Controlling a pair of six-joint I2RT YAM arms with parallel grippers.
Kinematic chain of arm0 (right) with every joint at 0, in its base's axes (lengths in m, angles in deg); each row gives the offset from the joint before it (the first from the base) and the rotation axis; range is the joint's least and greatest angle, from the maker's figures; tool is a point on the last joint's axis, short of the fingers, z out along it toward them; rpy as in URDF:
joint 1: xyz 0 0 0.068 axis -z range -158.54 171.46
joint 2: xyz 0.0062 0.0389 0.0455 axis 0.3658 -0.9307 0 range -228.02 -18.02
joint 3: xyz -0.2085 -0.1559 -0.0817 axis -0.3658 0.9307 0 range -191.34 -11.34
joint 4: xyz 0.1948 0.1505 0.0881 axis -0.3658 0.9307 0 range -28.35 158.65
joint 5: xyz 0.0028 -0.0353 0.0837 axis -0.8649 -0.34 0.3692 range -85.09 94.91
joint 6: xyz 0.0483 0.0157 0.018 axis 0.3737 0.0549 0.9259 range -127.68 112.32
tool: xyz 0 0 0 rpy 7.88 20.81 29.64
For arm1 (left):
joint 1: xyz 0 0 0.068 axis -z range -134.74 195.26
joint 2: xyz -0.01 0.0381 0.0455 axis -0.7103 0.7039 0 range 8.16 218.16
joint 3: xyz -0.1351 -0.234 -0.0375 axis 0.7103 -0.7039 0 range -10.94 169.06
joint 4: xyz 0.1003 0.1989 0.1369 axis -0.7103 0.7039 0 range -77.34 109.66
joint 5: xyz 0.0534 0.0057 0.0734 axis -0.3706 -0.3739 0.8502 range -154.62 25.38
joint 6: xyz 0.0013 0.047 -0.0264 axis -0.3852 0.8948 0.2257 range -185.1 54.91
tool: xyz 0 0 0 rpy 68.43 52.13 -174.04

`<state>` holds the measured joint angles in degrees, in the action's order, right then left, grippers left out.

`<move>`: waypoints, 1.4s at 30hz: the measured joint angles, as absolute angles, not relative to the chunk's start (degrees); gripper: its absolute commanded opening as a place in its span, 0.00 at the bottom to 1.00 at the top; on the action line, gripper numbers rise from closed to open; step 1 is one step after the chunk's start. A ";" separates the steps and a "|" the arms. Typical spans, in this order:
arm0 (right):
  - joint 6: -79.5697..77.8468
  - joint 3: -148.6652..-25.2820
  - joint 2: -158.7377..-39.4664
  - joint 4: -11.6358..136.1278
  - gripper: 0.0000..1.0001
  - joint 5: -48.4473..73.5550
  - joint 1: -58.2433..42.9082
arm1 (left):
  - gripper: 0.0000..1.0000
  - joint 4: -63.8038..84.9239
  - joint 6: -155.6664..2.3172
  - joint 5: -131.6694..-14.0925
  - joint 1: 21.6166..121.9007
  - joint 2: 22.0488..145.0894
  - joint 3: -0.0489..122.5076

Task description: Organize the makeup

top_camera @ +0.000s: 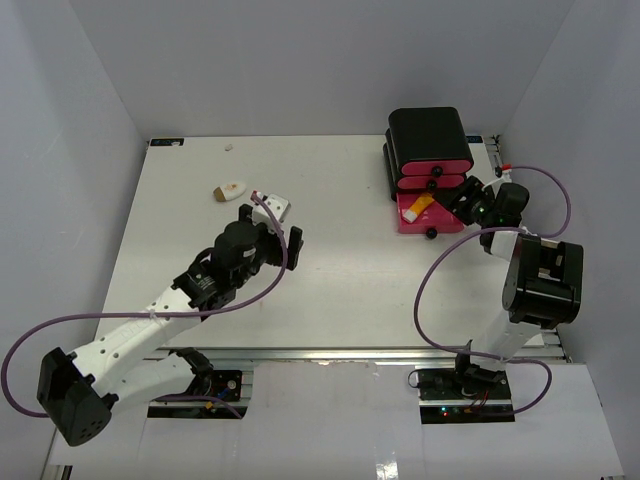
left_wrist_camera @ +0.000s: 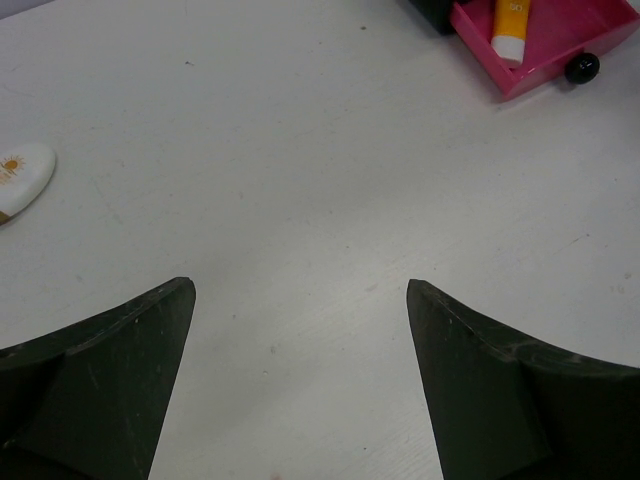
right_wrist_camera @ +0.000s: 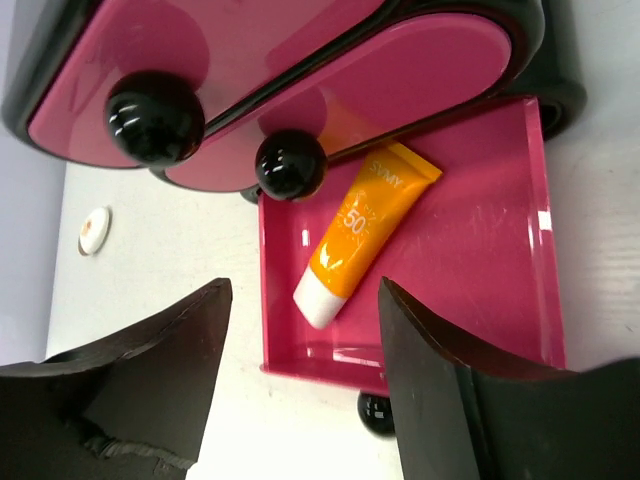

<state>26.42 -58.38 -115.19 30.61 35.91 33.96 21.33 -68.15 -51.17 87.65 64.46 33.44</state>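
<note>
glossy pink plastic drawer point(right_wrist_camera: 500, 250); smooth orange tube point(right_wrist_camera: 365, 235); matt white table point(top_camera: 330, 270).

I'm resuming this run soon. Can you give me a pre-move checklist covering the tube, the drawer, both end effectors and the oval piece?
1. Orange tube lies inside the bottom drawer: ok.
2. Bottom drawer shut: not ok, it stands open.
3. Right end effector open and empty: ok.
4. Left end effector open and empty: ok.
5. Oval piece stowed: not ok, it lies on the table.
</note>
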 measured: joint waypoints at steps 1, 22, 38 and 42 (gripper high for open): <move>25.02 -58.34 -114.02 32.12 0.67 36.03 34.21 | 0.98 21.22 -68.66 -52.12 86.48 64.63 33.44; -33.01 -60.32 -81.87 84.85 0.72 77.71 34.52 | 0.98 24.27 -74.02 -68.78 50.73 111.06 65.76; -33.30 -60.18 -81.29 85.06 0.72 76.95 35.11 | 0.98 23.51 -39.51 -68.56 50.60 130.09 78.86; -33.16 -60.04 -81.92 84.82 0.72 76.64 35.81 | 0.98 24.80 -37.31 -69.29 50.35 134.70 82.99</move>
